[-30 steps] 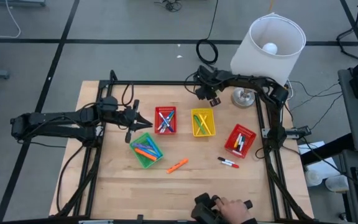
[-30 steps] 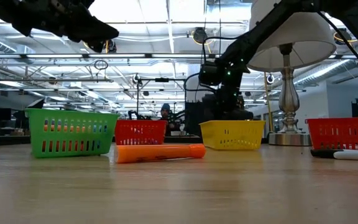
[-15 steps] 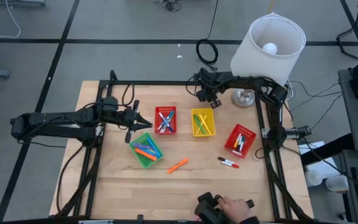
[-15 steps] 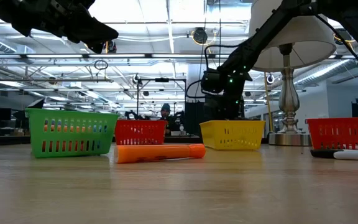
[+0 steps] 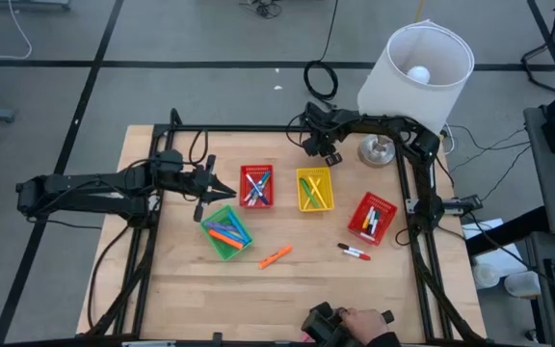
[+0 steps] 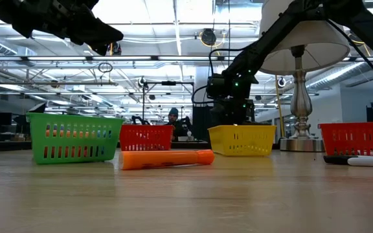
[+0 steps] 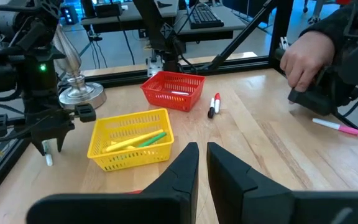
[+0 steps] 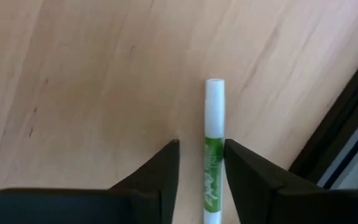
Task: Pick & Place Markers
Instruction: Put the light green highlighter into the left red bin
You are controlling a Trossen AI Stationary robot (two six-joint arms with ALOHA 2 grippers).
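Note:
A green-and-white marker point(image 8: 214, 146) lies flat on the wood by the table's far edge, behind the yellow basket point(image 5: 314, 189). My right gripper point(image 8: 201, 163) points down over it, open, one finger on each side, along its green middle. From above, the right gripper point(image 5: 313, 146) hides the marker. An orange marker point(image 5: 275, 256) and a red-and-white marker point(image 5: 354, 253) lie on the table. My left gripper point(image 5: 218, 183) hangs shut and empty above the table's left half, near the red basket point(image 5: 255, 186).
A green basket point(image 5: 226, 232) and a second red basket point(image 5: 372, 219) hold markers. A lamp's base point(image 5: 379, 149) stands right of my right gripper, and the black frame rail point(image 8: 347, 140) runs close by. A person's hand point(image 5: 355, 323) holds a dark device at the near edge, beside a pink marker point(image 7: 337, 126).
My right gripper has sunk toward the table behind the yellow basket and tipped more steeply downward. Nothing on the table has moved.

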